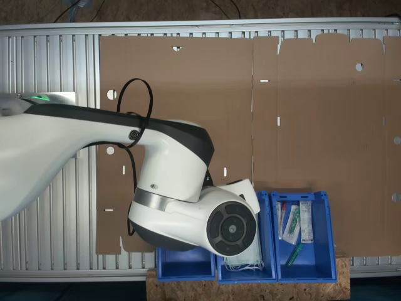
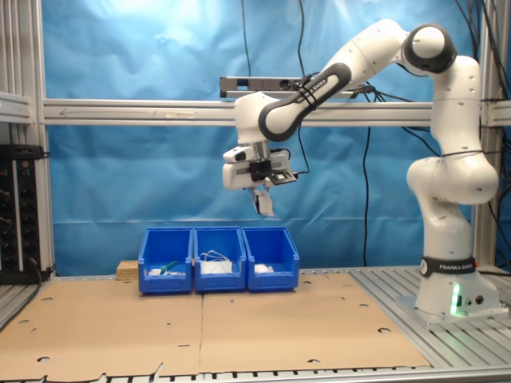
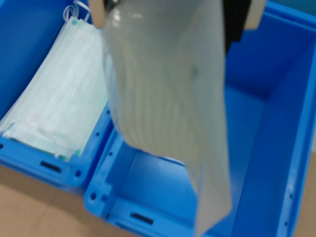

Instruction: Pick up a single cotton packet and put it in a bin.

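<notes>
While the gripper (image 2: pixel 263 194) hangs high above the row of bins, its fingers (image 3: pixel 98 12) are clamped on the top edge of the cotton packet (image 3: pixel 168 98), which dangles freely below them in the wrist view. It looks light, thin and limp, sagging and creasing under its own weight, so I judge it needs a pinch on one edge, as here, and could slip if its wrapper is slick. One packet is held. Below it, in the wrist view, sits the open bin (image 3: pixel 256 148), beside the mask bin (image 3: pixel 29 74). Three blue bins stand side by side in both exterior views; the third holds syringes (image 1: pixel 294 226). A cardboard sheet (image 2: pixel 239 327) covers the table.
</notes>
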